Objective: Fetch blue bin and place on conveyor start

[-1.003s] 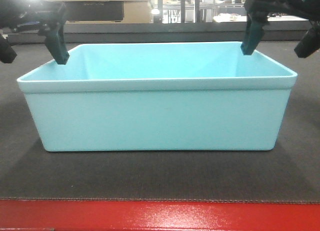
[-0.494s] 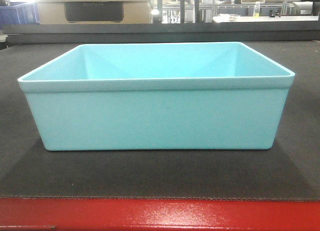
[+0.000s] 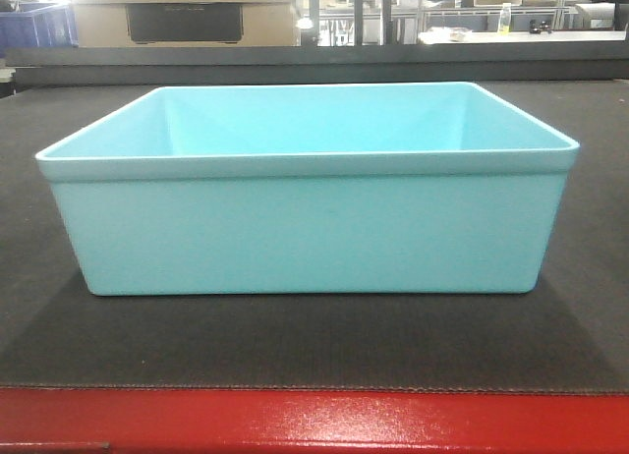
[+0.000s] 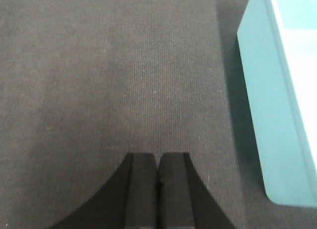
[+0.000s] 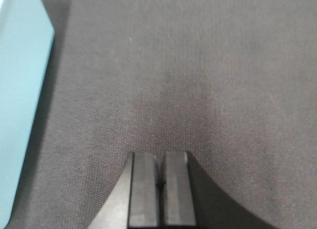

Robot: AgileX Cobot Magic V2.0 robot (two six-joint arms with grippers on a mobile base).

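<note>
The blue bin (image 3: 310, 228), a light aqua tub with a thick rim band, stands upright and empty on the dark grey belt of the conveyor start (image 3: 314, 341), just behind its red front edge (image 3: 314, 423). No gripper shows in the front view. My left gripper (image 4: 158, 157) is shut with nothing in it, hovering over bare belt (image 4: 99, 80) to the left of the bin (image 4: 270, 100). My right gripper (image 5: 159, 154) is also shut and empty, over belt (image 5: 198, 65) to the right of the bin's wall (image 5: 20, 90). Neither touches the bin.
Behind the belt stand a cardboard box (image 3: 182, 17) with a dark panel, a dark royal-blue crate (image 3: 34, 24) at the far left, and shelving with small items (image 3: 491, 17) at the back right.
Earlier both grippers stood at the bin's left and right rims in the front view. They have since let go and left that view; the bin has stayed in place.
</note>
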